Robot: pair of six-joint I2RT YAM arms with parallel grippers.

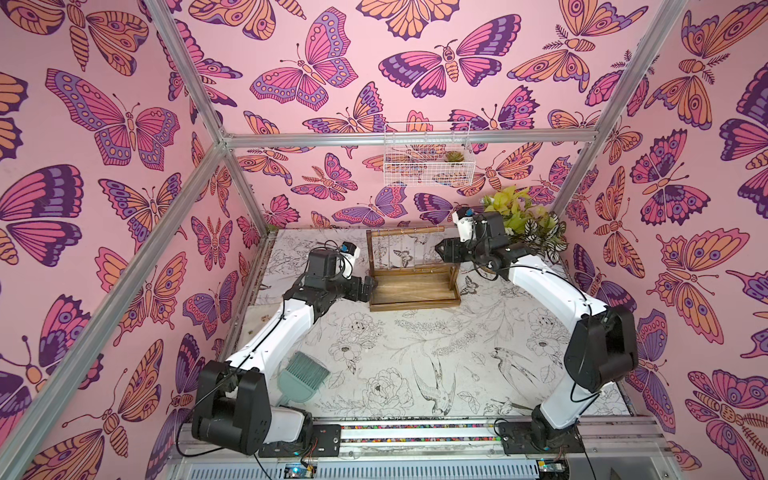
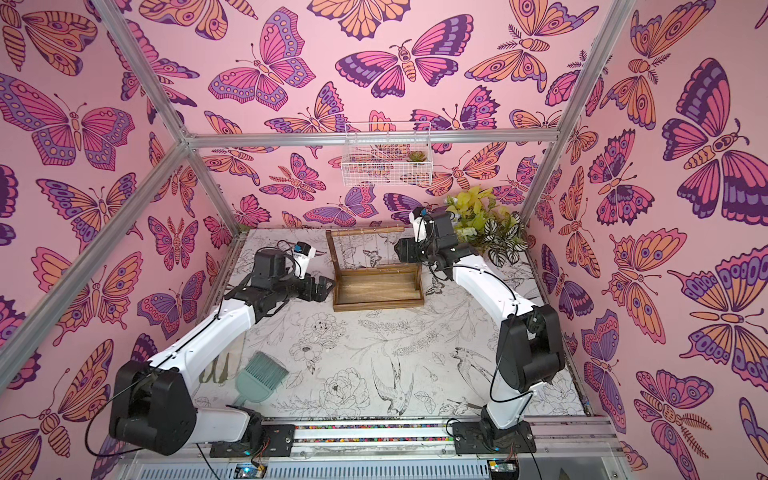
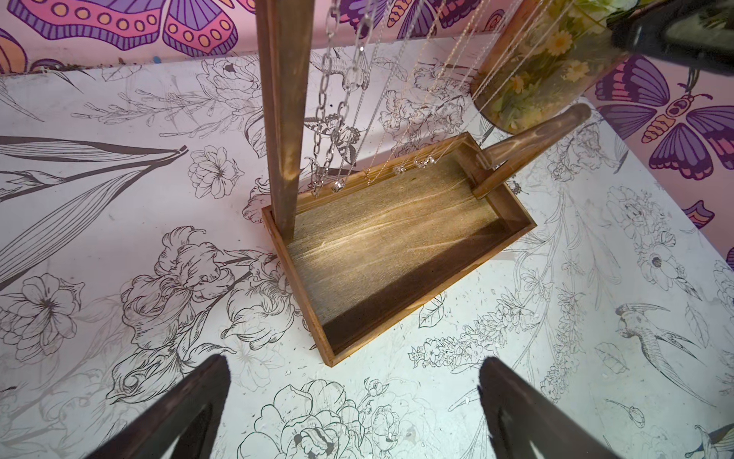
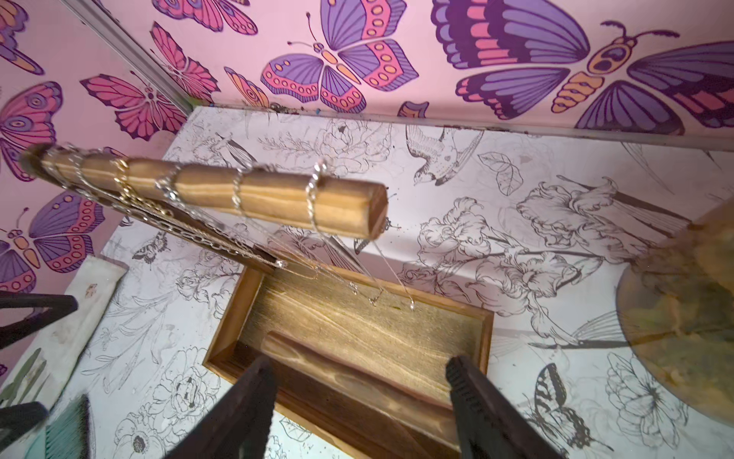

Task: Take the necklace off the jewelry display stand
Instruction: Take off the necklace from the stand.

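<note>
Stand: the dark brown jewelry display stand [image 1: 415, 291] is upright on the desk [image 1: 415, 357], between the two claws.
Crossbar: the top crossbar [image 4: 246, 194] ends in a cut, free end on the stand's right-arm side, sticking out past its post.
Necklaces: several thin necklaces [image 4: 315, 190] are looped over the crossbar and hang toward the tray; they show in the left wrist view too [image 3: 337, 99]. The outermost loop sits near the free end.
Tray edge: the raised rim [image 3: 397, 318] runs all round the stand's base, and a lower rail [image 4: 349, 369] crosses above it.
Left claw: the left claw [image 1: 368, 289] [image 3: 353, 359] is spread wide with nothing in it. It is well above the desk, at the stand's left-arm end and just beside the tray's corner, and the wrist view shows it apart from the rim.
Right claw: the right claw [image 1: 440, 249] [image 4: 359, 361] has parted jaws with nothing between them. It is at the stand's right-arm end, higher than the tray and below the crossbar, touching no chain.
Open room: a broad stretch of bare desk lies in front of the stand, and only a narrow strip lies behind it, up to the wall.
Tight side: a leafy plant [image 1: 528, 224] crowds the corner beyond the stand's right-arm end, close behind the right claw.
Far off: a teal brush [image 1: 301, 376] lies well in front of the stand, on the left-arm side.
Overhead: a white wire basket [image 1: 428, 166] hangs on the wall above the stand.
</note>
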